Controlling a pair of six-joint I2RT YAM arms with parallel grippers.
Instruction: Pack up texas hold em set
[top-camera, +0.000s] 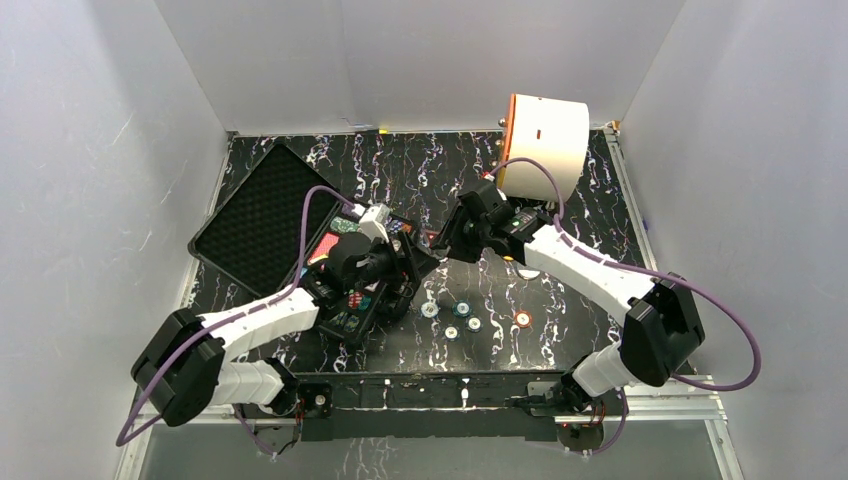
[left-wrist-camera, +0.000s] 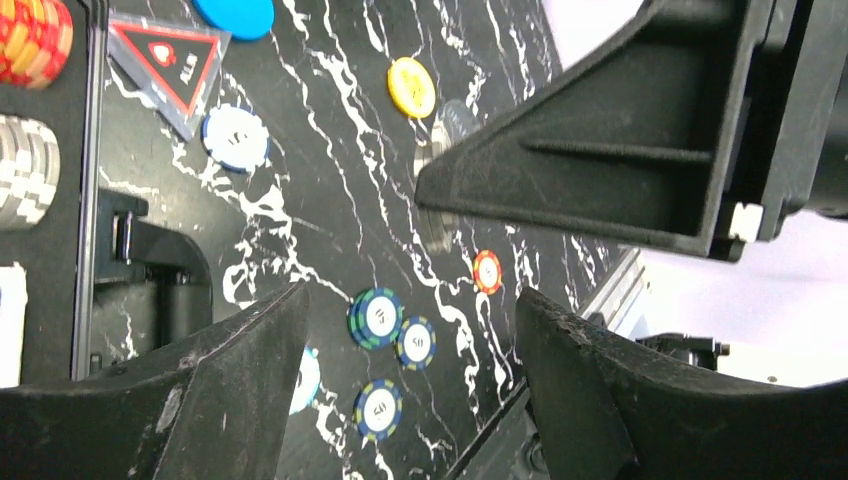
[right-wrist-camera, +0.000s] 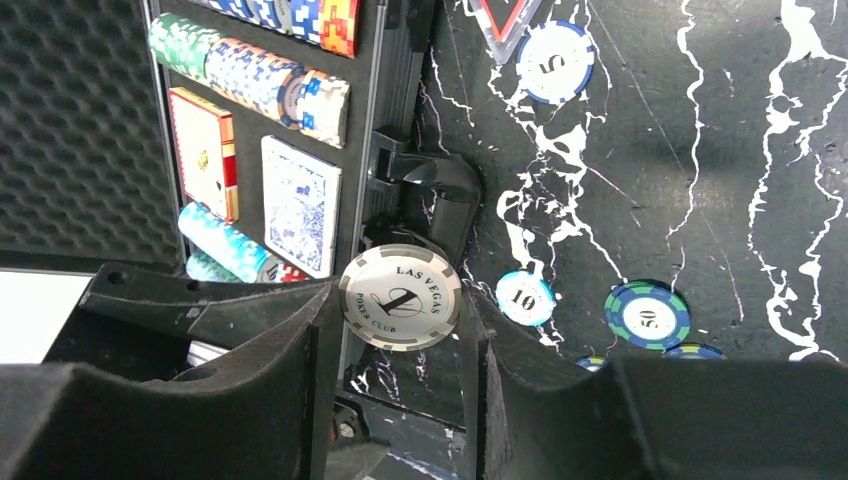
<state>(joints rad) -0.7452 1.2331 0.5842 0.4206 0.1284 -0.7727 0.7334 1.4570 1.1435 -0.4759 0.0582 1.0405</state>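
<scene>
The black case (top-camera: 262, 215) lies open at the left, its foam lid flat and its tray (right-wrist-camera: 355, 120) holding rows of chips, a red deck (right-wrist-camera: 205, 150) and a blue deck (right-wrist-camera: 300, 205). My right gripper (right-wrist-camera: 400, 300) is shut on a grey-and-white chip (right-wrist-camera: 400, 297), held upright just off the case's handle (right-wrist-camera: 432, 195). My left gripper (left-wrist-camera: 410, 340) hangs open over loose chips (left-wrist-camera: 375, 317) on the table, nothing between its fingers. More chips lie scattered: an orange one (left-wrist-camera: 487, 271), a yellow one (left-wrist-camera: 412, 86) and a blue-and-white one (right-wrist-camera: 555, 62).
A large white cylinder with an orange face (top-camera: 545, 145) stands at the back right. A triangular card (left-wrist-camera: 168, 65) and a blue round button (left-wrist-camera: 233, 12) lie beside the case. The two grippers (top-camera: 405, 268) (top-camera: 445, 243) are close together. White walls enclose the table.
</scene>
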